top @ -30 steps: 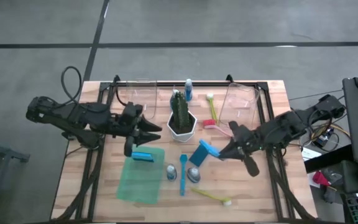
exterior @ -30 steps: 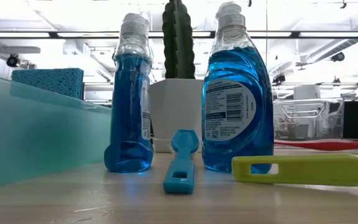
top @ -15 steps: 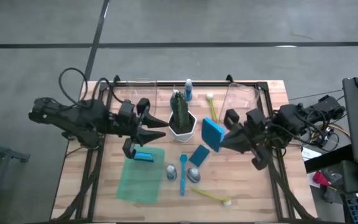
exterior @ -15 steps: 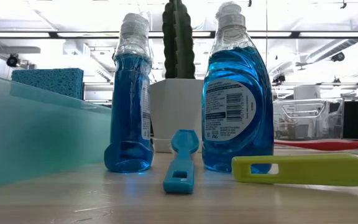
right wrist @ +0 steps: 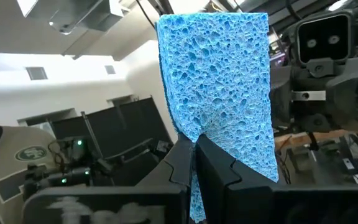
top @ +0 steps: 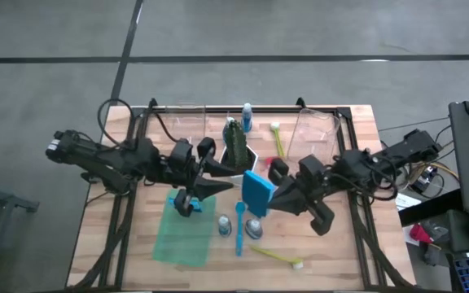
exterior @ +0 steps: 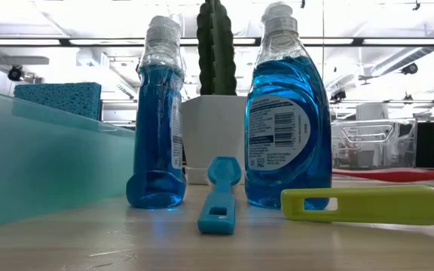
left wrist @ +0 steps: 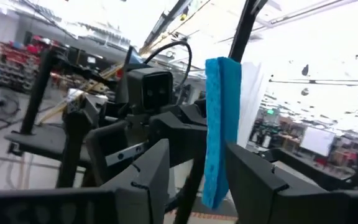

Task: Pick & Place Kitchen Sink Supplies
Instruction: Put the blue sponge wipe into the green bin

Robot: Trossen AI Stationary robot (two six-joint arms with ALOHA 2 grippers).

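My right gripper [top: 273,198] is shut on a light blue sponge [top: 258,193] held up over the middle of the table. My left gripper [top: 222,177] is open, level with the sponge on its left side. In the left wrist view the sponge [left wrist: 222,124] shows ahead between the two fingers, and I see no touch. A darker sponge [exterior: 59,99] lies on the green tray [top: 184,236]. Two blue bottles [top: 224,225] [top: 254,229] stand near the front. A blue spoon [top: 239,228] and a yellow brush [top: 277,256] lie flat beside them. My right gripper pinches the sponge's lower edge [right wrist: 197,134] between its two shut fingers. The fingers come from the table's right, slanting upward. The sponge stands on edge above the fingertips, its broad faces upright, lifted clear of the table.
A cactus in a white pot [top: 236,146] stands just behind the two grippers. Farther back are a third bottle [top: 247,118], another yellow brush [top: 277,140] and clear bins [top: 316,130]. A pink brush [exterior: 390,175] lies at the right.
My right gripper has gone up and toward the table's left with the light blue sponge and has tipped its fingers upward. The sponge has gone from well above the table to standing upright higher in the air. My left gripper has moved right toward the sponge and has also tipped upward.
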